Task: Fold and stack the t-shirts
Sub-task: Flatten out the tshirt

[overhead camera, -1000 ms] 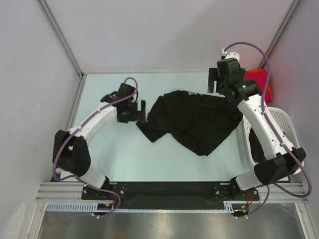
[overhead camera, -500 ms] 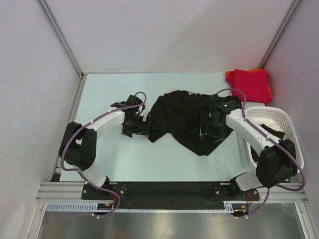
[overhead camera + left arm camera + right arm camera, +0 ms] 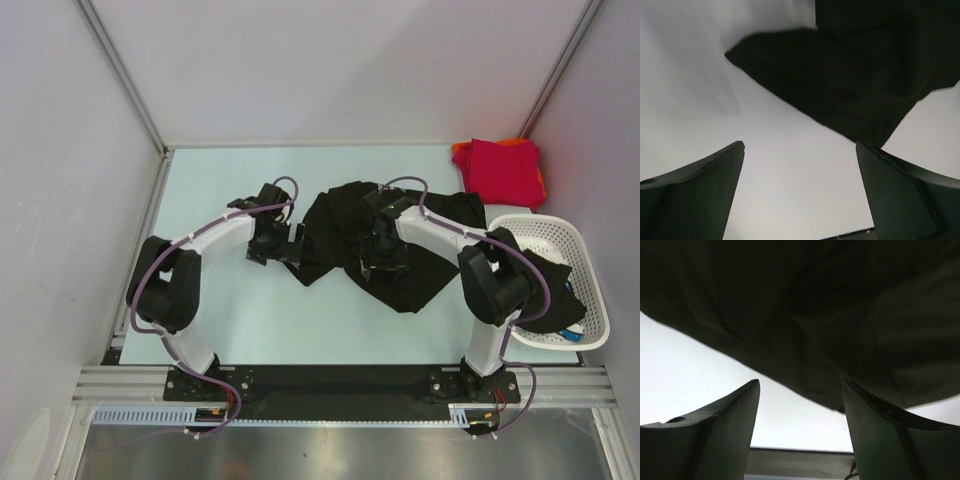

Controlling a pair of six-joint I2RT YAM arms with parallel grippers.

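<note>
Hovering left gripper (image 3: pixel 800 146) at left edge of black t-shirt (image 3: pixel 425 275), jaws apart | right gripper (image 3: pixel 801 383) over t-shirt middle, jaws apart | t-shirt crumpled on tabletop (image 3: pixel 230 320)

Overhead, the right arm (image 3: pixel 435 232) is lying across the black t-shirt (image 3: pixel 330 235) and covering its middle, the right gripper (image 3: pixel 376 266) is merging with it, and the orange t-shirt (image 3: pixel 458 150) is showing only a thin edge from under the red t-shirt (image 3: pixel 503 170). In the basket (image 3: pixel 572 240) the arm's elbow is partly hiding a dark cloth (image 3: pixel 548 300), and a blue item (image 3: pixel 570 335) is appearing too small to identify. In the wrist views the black t-shirt is running off the upper edges, while the bottom edge is cutting off the fingers of the left gripper (image 3: pixel 800 145) and the right gripper.
</note>
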